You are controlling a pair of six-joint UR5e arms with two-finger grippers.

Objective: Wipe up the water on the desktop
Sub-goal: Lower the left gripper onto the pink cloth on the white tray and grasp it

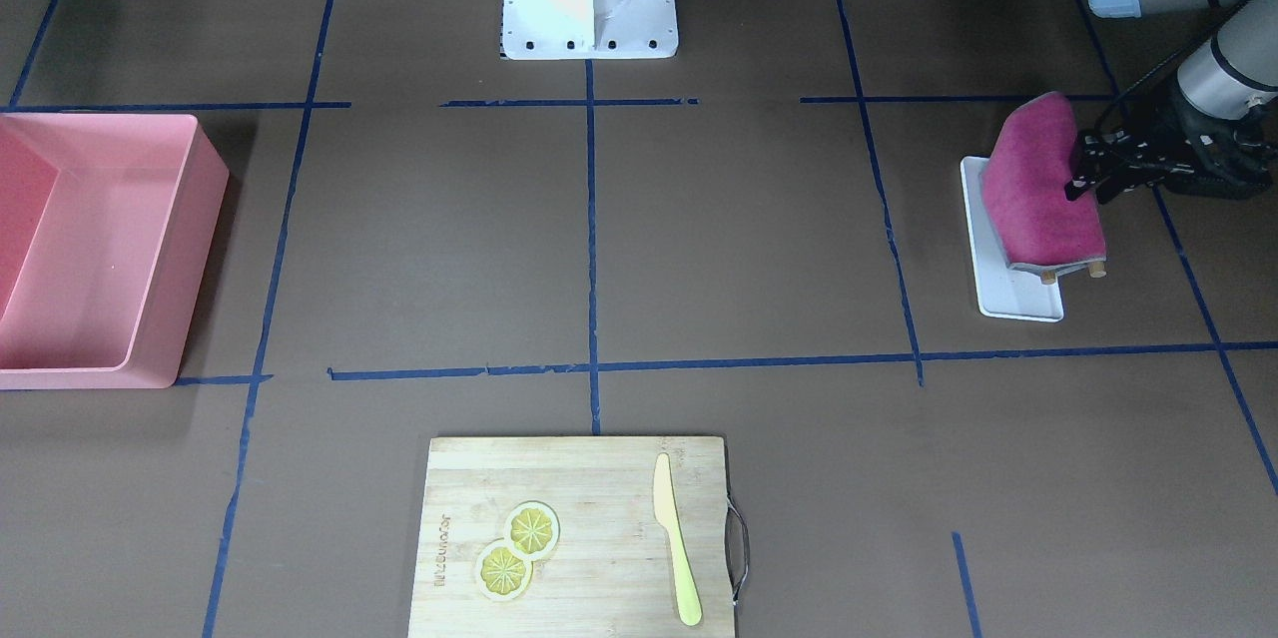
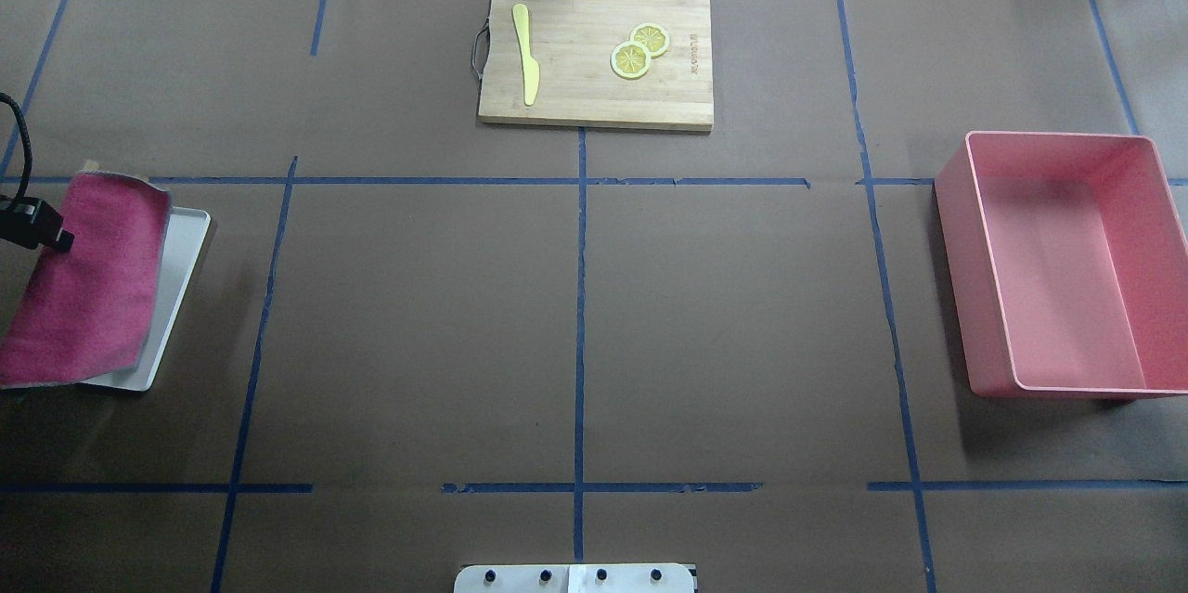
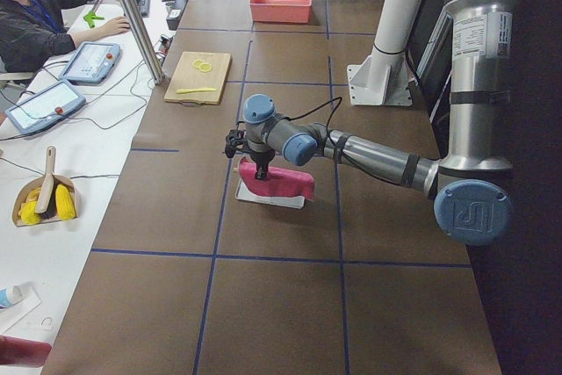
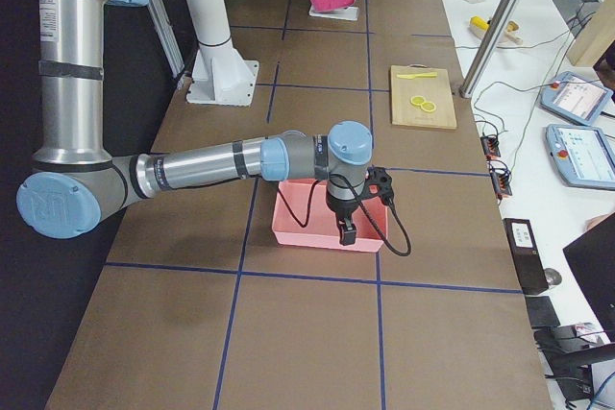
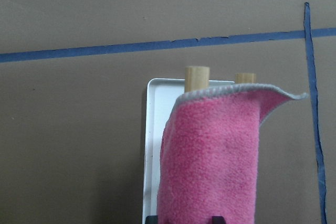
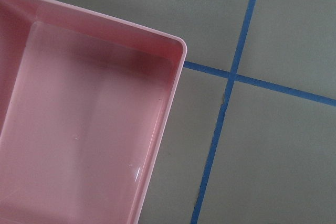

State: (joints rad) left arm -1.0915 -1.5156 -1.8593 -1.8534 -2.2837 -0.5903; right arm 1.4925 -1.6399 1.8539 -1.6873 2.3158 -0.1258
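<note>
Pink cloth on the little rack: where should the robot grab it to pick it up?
Probably the flap hanging on the outer side, near the top fold, coming from the side where the left gripper is. The pink cloth drapes over two wooden pegs above a white tray, so that flap hangs as a thin sheet the fingers can pinch and lift upward.

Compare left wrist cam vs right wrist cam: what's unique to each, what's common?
Left wrist only: the pink cloth draped over wooden pegs above a white tray. Right wrist only: a corner of the pink bin. Both: the brown desktop crossed by blue tape lines.
</note>
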